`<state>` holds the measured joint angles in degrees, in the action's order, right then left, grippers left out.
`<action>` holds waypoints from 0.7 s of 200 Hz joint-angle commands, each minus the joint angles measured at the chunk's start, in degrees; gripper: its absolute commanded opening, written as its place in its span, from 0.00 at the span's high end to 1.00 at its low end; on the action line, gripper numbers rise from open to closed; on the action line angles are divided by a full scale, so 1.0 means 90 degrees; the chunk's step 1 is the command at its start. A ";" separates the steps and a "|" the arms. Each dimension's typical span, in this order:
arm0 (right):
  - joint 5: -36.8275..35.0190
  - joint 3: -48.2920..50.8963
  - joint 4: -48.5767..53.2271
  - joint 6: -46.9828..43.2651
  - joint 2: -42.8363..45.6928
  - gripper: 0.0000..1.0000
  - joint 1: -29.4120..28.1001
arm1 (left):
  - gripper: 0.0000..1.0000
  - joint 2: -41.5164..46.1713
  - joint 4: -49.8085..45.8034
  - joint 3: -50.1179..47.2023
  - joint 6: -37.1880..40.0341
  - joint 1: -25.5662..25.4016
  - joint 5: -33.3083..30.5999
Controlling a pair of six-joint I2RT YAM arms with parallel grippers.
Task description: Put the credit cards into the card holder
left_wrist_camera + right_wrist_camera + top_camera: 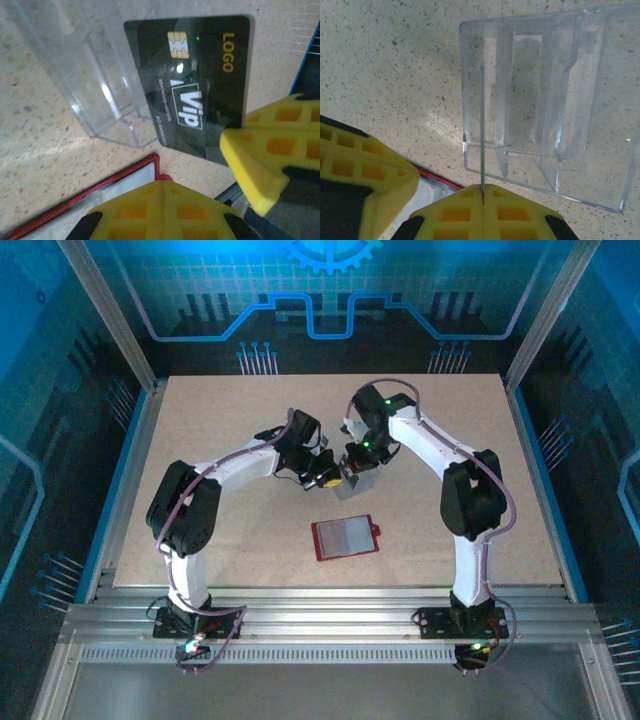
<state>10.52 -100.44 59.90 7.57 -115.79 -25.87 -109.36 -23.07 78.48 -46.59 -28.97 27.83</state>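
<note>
A black credit card [190,85] with a gold chip and "VIP" print hangs above the table. My right gripper [483,189] is shut on its lower edge, where the card [482,125] shows edge-on as a thin line. The right gripper's yellow finger [250,160] pinches the card's corner in the left wrist view. My left gripper [169,184] is shut with nothing between its fingers, close beside the right one [352,468]. The red card holder [346,538] lies open on the table just near of both grippers, pale pockets up; its red rim [100,192] shows beneath the left fingers.
A clear plastic box [545,100] with dividers stands on the speckled table beneath the grippers, behind the held card; it also shows as the clear box [100,75] left of the card. Metal frame posts and blue walls ring the table [220,540].
</note>
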 commanded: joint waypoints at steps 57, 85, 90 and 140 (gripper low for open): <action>0.0392 0.0090 -0.0054 0.0089 -0.0220 1.00 0.0084 | 1.00 -0.0721 0.0530 0.0393 -0.0311 0.0035 0.0159; 0.0457 0.0111 -0.0073 0.0104 -0.0277 1.00 0.0082 | 1.00 -0.0863 0.0799 0.0373 -0.0397 0.0021 0.0132; 0.0484 0.0115 -0.0081 0.0111 -0.0279 1.00 0.0082 | 1.00 -0.0890 0.0831 0.0372 -0.0402 0.0016 0.0102; 0.0916 0.0149 -0.0133 0.0145 -0.0211 0.91 0.0176 | 1.00 -0.1121 0.0659 0.0316 -0.0303 -0.0040 -0.0270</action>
<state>14.02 -100.03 58.33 8.49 -117.30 -24.77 -116.86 -17.19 80.88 -49.45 -28.99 28.12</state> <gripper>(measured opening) 0.066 0.059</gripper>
